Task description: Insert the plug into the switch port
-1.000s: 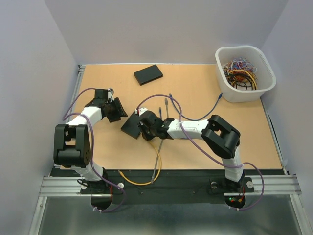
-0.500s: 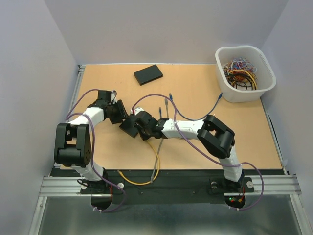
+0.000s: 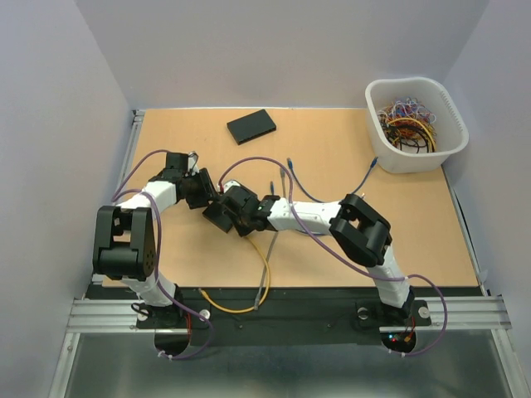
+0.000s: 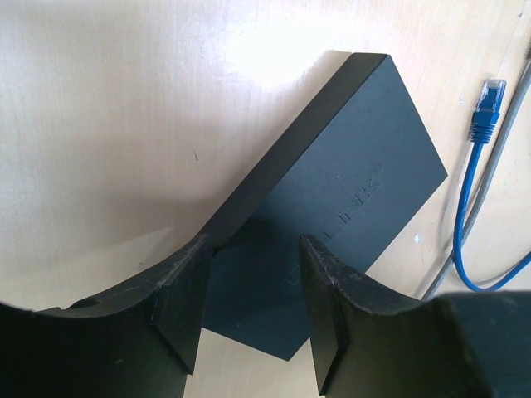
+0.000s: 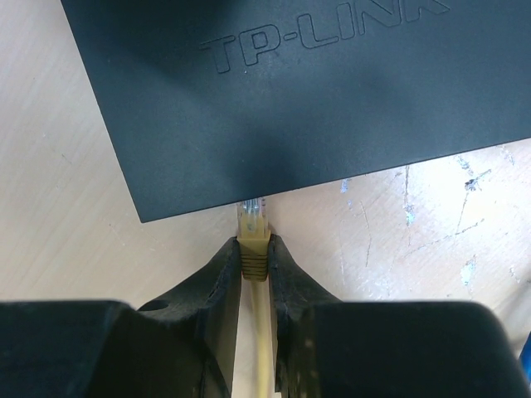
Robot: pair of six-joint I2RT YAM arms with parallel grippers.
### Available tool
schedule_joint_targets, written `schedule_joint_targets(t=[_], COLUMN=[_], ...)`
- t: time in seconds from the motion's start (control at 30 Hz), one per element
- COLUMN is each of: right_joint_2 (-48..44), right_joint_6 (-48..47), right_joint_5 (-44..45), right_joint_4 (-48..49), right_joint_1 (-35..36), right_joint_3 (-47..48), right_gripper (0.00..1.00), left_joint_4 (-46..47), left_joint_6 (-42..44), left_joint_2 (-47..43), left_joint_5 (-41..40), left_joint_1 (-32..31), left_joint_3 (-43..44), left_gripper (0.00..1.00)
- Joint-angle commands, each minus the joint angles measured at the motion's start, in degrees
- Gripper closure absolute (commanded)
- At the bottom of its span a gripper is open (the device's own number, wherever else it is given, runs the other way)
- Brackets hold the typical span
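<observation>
The black TP-LINK switch (image 3: 216, 217) lies flat at table centre-left, and also shows in the left wrist view (image 4: 332, 191) and right wrist view (image 5: 315, 91). My right gripper (image 5: 254, 245) is shut on the yellow plug (image 5: 253, 225). The plug's clear tip touches the switch's near side edge, and the port itself is hidden. In the top view the right gripper (image 3: 239, 211) is against the switch's right side. My left gripper (image 4: 253, 307) is open, its fingers straddling a corner of the switch on the other side (image 3: 205, 193).
A second black box (image 3: 251, 126) lies at the back. A white bin (image 3: 415, 124) of cables stands back right. The yellow cable (image 3: 267, 264) trails to the front edge. A blue cable plug (image 4: 489, 99) and grey cable (image 3: 272, 240) lie right of the switch.
My right gripper has moved left with the yellow plug, pushing the switch left. My left gripper has moved right to meet the switch.
</observation>
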Motion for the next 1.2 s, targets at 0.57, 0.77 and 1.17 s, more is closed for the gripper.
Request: schedule_joint_targets(t=[0.57,0.77,1.17], right_joint_2=[4.99,3.76,-2.84], right_joint_6=[-5.61,-6.83,-10.53], right_joint_5=[6.63,8.57,12.88], right_joint_4=[-4.94,-2.58,5.78], right_joint_1=[0.57,0.48,0.48], right_joint_3=[7.59,6.02,-2.16], right_gripper=[1.00,0.99,0.99], left_joint_4=[-2.94,-2.94,-1.27], left_joint_6=[1.15,1.24,-1.83], left_joint_2=[4.58,5.02,3.35], left_joint_5=[3.52,4.05,5.63], left_joint_1=[-4.28,-6.21,-13.06], left_joint_3=[-0.75,-0.75,-3.47], left_gripper=[0.43,0.44,0.44])
